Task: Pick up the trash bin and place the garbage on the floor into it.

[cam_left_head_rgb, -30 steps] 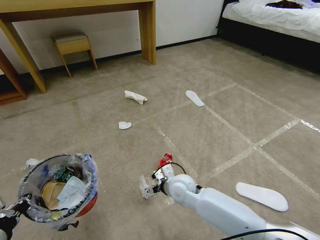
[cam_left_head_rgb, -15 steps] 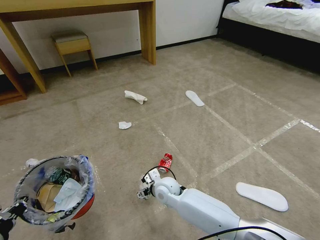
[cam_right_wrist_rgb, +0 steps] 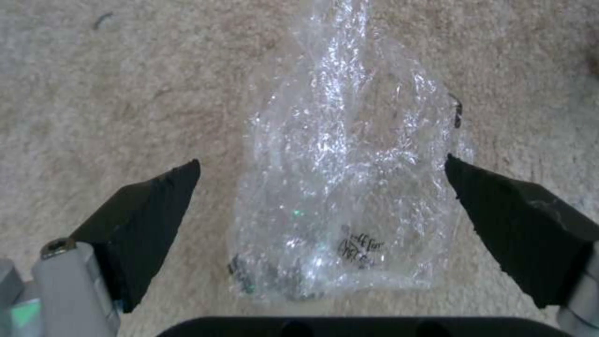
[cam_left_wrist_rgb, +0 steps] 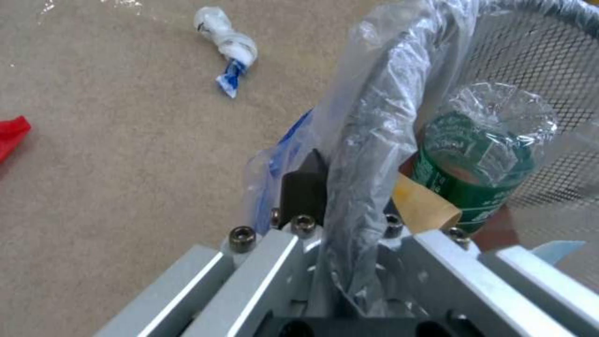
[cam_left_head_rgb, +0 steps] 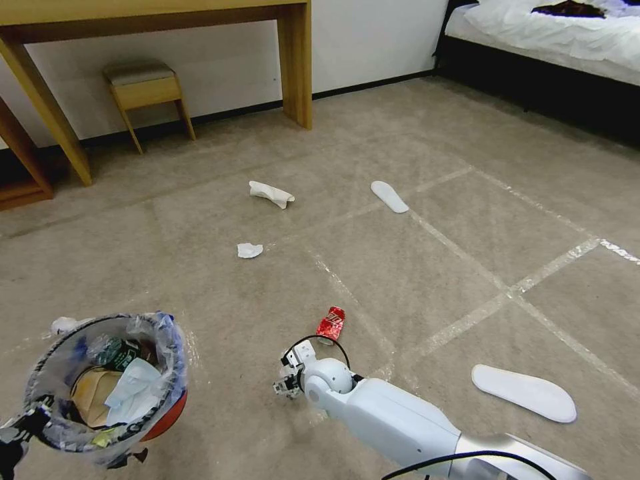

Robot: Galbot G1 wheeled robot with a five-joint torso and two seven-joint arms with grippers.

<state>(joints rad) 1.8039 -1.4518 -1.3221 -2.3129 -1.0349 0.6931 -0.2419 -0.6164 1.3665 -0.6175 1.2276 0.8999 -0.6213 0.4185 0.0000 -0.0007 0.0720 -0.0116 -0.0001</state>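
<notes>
Your left end effector sits at the lower left of the head view, clamped on the dark rim of the trash bin, with the clear liner bunched between its fingers. Just beyond the bin a twisted white-and-blue wrapper lies on the floor, and a red scrap lies near it in the left wrist view. Inside the bin you can see a green-labelled plastic bottle, a brown paper bag and a pale tissue. Farther out, a small crumpled tissue and a larger white piece rest on the carpet, well apart from the bin. At centre, your right end effector hangs low over the carpet with its black fingers spread wide on either side of a crumpled clear plastic wrapper, not touching it. A crushed red can lies just past that arm's wrist. To the right, one white slipper lies on a tape line and another slipper near your arm. A wooden bench and stool stand against the far wall; a bed fills the right corner.
</notes>
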